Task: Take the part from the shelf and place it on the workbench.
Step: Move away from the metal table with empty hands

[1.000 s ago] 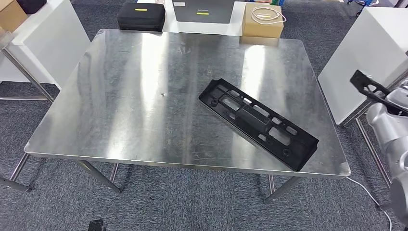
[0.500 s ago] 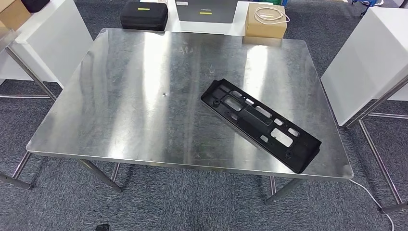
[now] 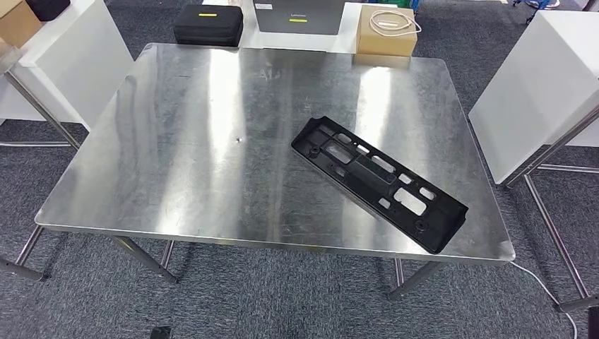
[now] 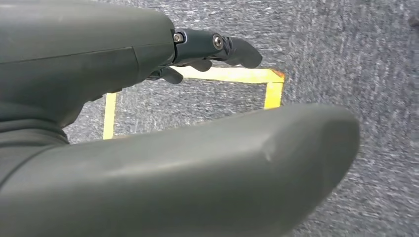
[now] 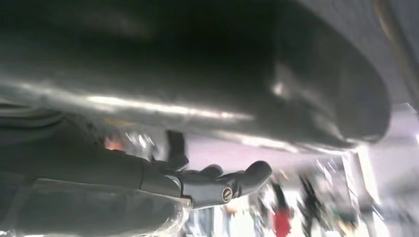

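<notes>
The black plastic part (image 3: 378,182), long and flat with several cut-outs, lies slantwise on the steel workbench (image 3: 198,141), towards its front right corner. My left hand (image 4: 74,74) hangs over grey carpet, thumb and fingers (image 4: 232,49) apart and nothing between them. In the blurred right wrist view my right hand (image 5: 148,177) also has its fingers (image 5: 247,177) stretched away from the thumb, with nothing seen in its grasp.
White panels flank the bench on the left (image 3: 78,56) and right (image 3: 537,85). Behind it lie a black case (image 3: 208,25) and a cardboard box (image 3: 385,32) with a coiled cable. Yellow tape (image 4: 232,75) marks the carpet under my left hand.
My right arm, which stood at the right edge of the head view a second ago, has dropped out of that view. The part lies where it was; the camera has shifted slightly.
</notes>
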`<state>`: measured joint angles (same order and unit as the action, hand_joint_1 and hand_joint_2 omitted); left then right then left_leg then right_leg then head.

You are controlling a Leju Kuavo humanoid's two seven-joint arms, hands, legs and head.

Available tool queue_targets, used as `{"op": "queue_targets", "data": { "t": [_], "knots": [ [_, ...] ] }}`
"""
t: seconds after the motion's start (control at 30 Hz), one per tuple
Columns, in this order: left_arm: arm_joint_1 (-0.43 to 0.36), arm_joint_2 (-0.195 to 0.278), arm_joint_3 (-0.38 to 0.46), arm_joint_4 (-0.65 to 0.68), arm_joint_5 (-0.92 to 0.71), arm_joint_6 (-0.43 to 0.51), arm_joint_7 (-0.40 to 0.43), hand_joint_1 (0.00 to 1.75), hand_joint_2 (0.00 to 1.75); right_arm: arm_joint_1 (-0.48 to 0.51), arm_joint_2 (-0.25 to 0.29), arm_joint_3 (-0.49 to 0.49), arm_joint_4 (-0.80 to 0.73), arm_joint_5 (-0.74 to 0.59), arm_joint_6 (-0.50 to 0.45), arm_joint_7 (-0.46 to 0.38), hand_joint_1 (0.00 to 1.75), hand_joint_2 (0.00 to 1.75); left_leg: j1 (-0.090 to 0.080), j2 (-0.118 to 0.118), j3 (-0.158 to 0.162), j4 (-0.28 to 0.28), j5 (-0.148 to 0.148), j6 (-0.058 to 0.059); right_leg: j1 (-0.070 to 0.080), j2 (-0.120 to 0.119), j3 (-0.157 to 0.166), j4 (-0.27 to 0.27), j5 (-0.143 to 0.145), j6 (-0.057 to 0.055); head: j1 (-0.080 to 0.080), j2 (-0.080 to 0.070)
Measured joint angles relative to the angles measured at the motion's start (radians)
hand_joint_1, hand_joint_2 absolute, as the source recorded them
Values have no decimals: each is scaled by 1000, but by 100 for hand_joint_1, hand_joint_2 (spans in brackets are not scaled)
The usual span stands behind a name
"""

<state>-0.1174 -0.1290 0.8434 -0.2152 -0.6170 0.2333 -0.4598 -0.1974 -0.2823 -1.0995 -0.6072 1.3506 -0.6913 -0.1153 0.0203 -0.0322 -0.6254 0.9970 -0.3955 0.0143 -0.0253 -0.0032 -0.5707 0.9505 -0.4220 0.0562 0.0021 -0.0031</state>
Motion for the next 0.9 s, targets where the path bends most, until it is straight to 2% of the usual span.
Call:
{"op": "queue_targets", "data": {
  "t": [0.07, 0.13, 0.2, 0.27, 0.33, 0.47, 0.63, 0.73, 0.83, 0.87, 0.9],
  "knots": [
    [-3, 0, -1, 0, 2, 1, -2, 0, 0, 0, 90, -134, 2, 64, 0, -16, 0, 0, 1, 1, 1, 0, 0, 0, 0, 0, 0, 0, -1, -2, 0, 0],
    [-3, 1, -2, 0, 2, 3, -5, 0, 0, 2, 162, -220, 28, 108, 0, -6, 0, 0, 1, 4, 1, 0, 0, -1, 1, 2, 0, 1, -1, -2, 0, 0],
    [-3, 3, -5, 0, -2, 2, -6, 0, 0, 9, 219, -254, 79, 67, 0, 23, 0, 0, 1, 6, 2, 0, 0, -1, 1, 3, 0, 1, -1, -2, 0, 0],
    [-3, 7, -11, 0, -9, -1, -4, 0, 0, 21, 258, -241, 144, -24, 15, 59, 0, 0, 1, 6, 2, 0, 0, -1, 1, 3, 0, 2, -2, -3, 0, 0],
    [-2, 12, -17, 0, -17, -3, 0, 0, 0, 32, 281, -217, 210, -60, 73, 73, 0, 0, 1, 6, 2, 0, -1, -2, 1, 4, 0, 2, -2, -4, 0, 0],
    [-2, 26, -28, 0, -33, -9, 2, 0, 0, 47, 316, -168, 301, -32, 228, 86, 0, 0, 0, 7, 3, 0, -2, -2, -1, 4, -1, 1, -3, -4, 0, 0],
    [-3, 40, -49, -1, -63, -13, 4, 0, 0, 58, 347, -136, 352, -29, 308, 95, 0, 0, -6, 6, 4, 2, -5, 2, -7, 4, 2, 1, -3, -3, 0, 0],
    [-7, 43, -65, -1, -84, -15, 10, 0, 0, 71, 360, -129, 365, -42, 317, 79, 0, 0, -13, 7, 5, 4, -9, 9, -14, 4, 3, 0, -4, 2, 0, 0],
    [-12, 44, -81, -2, -99, -15, 18, 0, 0, 79, 368, -129, 373, -50, 328, 68, 0, 0, -17, 7, 8, 6, -6, 20, -18, 4, 9, -2, -1, 13, 0, 0],
    [-15, 43, -86, -2, -102, -14, 19, 0, 0, 81, 369, -128, 375, -49, 332, 65, 0, 0, -16, 8, 10, 2, -2, 26, -19, 4, 9, 2, -4, 15, 0, 0],
    [-18, 42, -90, -3, -105, -12, 20, 0, 0, 82, 369, -127, 376, -48, 335, 64, 0, 0, -14, 10, 12, -3, 2, 32, -20, 4, 2, 18, -18, 12, 1, 0]
  ]
}}
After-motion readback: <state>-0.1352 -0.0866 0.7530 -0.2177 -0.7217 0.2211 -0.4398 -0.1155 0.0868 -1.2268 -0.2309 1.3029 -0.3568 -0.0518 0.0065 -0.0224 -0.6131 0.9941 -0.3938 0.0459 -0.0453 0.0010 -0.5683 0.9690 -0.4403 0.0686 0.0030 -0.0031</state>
